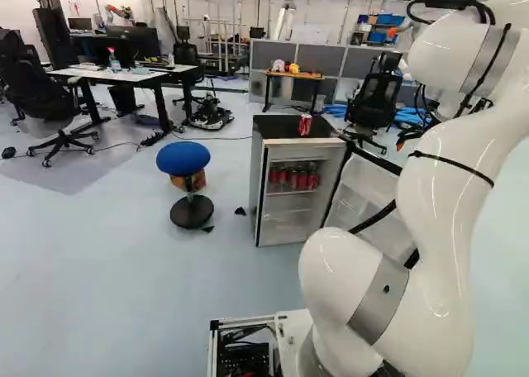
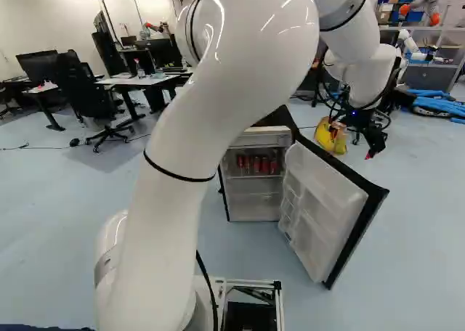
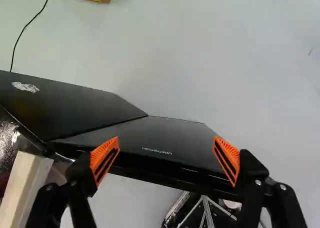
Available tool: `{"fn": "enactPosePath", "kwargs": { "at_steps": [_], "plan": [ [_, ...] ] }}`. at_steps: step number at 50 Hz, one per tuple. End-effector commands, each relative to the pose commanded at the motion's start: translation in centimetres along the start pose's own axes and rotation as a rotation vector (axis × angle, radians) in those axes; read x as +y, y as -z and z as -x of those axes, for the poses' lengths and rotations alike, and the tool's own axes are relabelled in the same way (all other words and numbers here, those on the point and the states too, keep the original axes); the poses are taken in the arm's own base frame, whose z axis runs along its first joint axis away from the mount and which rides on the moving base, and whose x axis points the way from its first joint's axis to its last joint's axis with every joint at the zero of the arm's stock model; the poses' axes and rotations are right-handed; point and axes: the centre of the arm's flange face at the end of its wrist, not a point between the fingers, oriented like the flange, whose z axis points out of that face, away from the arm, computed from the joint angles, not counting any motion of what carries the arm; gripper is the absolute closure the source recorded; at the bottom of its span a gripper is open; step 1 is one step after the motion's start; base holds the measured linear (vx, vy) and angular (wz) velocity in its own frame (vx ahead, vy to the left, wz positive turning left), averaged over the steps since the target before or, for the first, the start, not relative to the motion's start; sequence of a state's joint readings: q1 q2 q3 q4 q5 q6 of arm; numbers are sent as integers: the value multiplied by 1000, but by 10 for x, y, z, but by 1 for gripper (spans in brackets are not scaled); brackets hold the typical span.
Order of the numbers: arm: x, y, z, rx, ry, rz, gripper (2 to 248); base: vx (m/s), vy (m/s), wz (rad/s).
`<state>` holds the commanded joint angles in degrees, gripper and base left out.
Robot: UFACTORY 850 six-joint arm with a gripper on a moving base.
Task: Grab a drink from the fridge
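Claw [image 3: 166, 150] spread wide above the open door [image 3: 175, 133], red cans [image 2: 264, 166] on the upper shelf inside the fridge [image 1: 302, 153]. I'd lift clear, swing to the fridge's open front, level off, then ease in straight!

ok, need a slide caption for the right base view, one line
Fridge with its door open, red cans inside; white arm in front, tool pointing down.

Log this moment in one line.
fridge door open; red cans inside; another can atop fridge; pincer open, above door; no drink held
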<state>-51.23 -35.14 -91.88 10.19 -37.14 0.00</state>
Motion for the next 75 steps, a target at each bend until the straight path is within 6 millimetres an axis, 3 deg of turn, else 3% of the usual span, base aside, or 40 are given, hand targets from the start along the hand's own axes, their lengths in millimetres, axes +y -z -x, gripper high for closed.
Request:
{"fn": "enactPosePath", "kwargs": {
  "at_steps": [15, 63, 75],
  "plan": [
    [3, -7, 0, -28, -4, 2, 3, 0, 0, 0],
    [12, -78, 5, -112, -14, 14, 3, 0, 0, 0],
    [12, -78, 5, -112, -14, 14, 3, 0, 0, 0]
  ]
}}
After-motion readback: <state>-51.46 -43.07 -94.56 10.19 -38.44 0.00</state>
